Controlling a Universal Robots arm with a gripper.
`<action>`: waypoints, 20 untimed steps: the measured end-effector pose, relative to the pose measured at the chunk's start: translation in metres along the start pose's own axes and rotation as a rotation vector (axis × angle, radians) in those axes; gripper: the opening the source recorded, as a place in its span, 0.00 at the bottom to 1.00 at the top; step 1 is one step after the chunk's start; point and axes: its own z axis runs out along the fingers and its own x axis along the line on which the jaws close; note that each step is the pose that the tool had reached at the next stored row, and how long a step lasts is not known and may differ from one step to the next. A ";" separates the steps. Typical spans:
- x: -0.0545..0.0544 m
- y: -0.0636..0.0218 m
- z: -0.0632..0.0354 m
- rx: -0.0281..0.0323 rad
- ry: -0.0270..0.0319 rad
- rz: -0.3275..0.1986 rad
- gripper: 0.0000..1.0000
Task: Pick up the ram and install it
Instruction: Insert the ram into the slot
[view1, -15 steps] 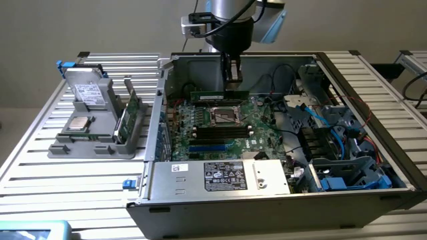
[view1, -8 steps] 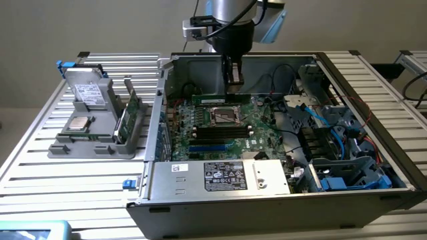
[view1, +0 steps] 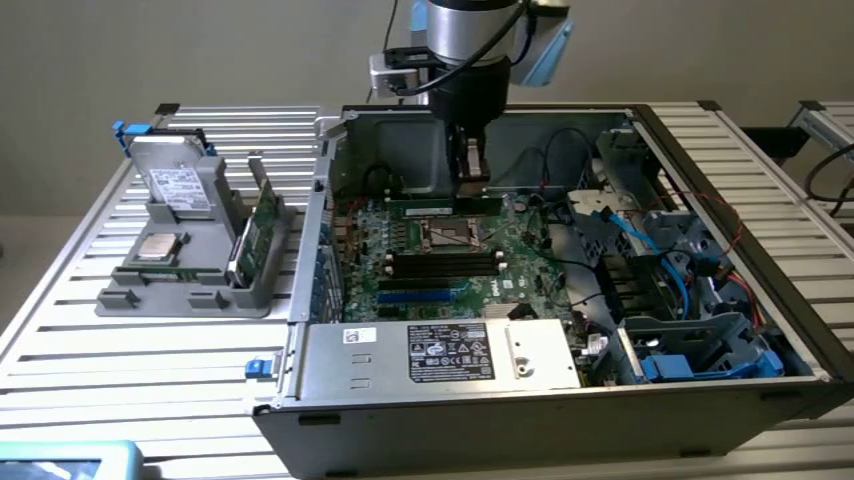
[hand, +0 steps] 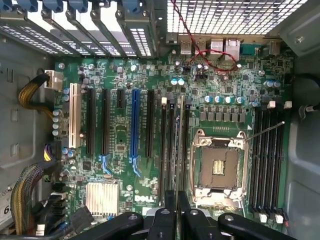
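Observation:
The ram (view1: 447, 207) is a thin green stick, level and low over the motherboard (view1: 441, 285) inside the open computer case. My gripper (view1: 470, 185) reaches straight down and is shut on the stick right of its middle. It hangs over the black slots just in front of the CPU socket (view1: 451, 235). In the wrist view the ram (hand: 179, 140) appears edge-on as a narrow strip running out from my gripper (hand: 176, 202), lined up along the black slots (hand: 167, 145) beside the CPU socket (hand: 218, 167). Whether the stick touches a slot I cannot tell.
Several more black slots (view1: 445, 265) lie behind the socket. A grey tray (view1: 200, 295) at the exterior view's left holds a CPU (view1: 160, 247) and upright green cards (view1: 267, 220). Blue cables (view1: 641, 240) and drive cages crowd the case's right; a labelled metal box (view1: 447, 352) stands in front.

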 end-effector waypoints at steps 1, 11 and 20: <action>0.001 0.0000 0.0011 -0.0001 0.0001 0.000 0.14; 0.004 0.0002 0.0110 -0.0002 0.0051 0.000 0.14; 0.004 -0.0011 0.0158 -0.0003 0.0102 -0.001 0.14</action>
